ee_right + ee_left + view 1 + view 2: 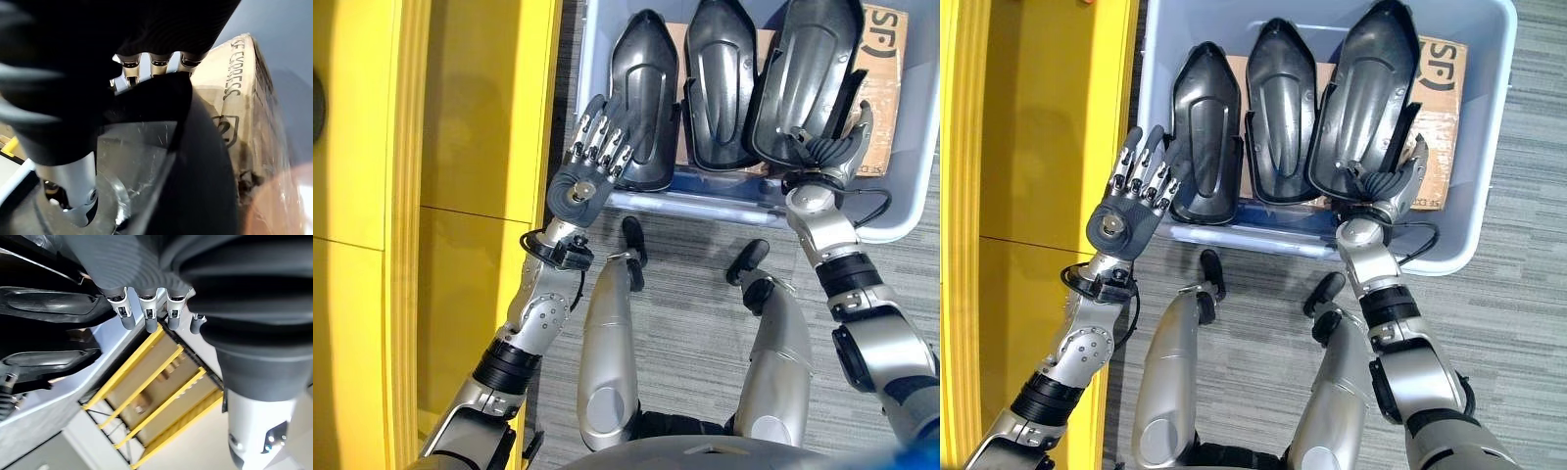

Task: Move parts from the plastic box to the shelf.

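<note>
Three black moulded parts stand side by side in the grey plastic box [901, 220]: a left part [644, 98], a middle part [720, 78] and a larger right part [808, 69] that overlaps the middle one. My right hand [822, 152] is at the near end of the right part, with its thumb over the inside of that part [205, 161] and its fingers extended along the part's outer right side. My left hand [582, 186] is open with straight fingers [146, 318], hovering over the box's near left corner beside the left part and touching nothing.
A yellow shelf [460, 147] runs along the left, close to the box's left wall, and its yellow frame [161, 396] shows past the left hand. A brown cardboard box [881, 59] lies under the parts. Grey carpet [695, 294] lies in front of the box.
</note>
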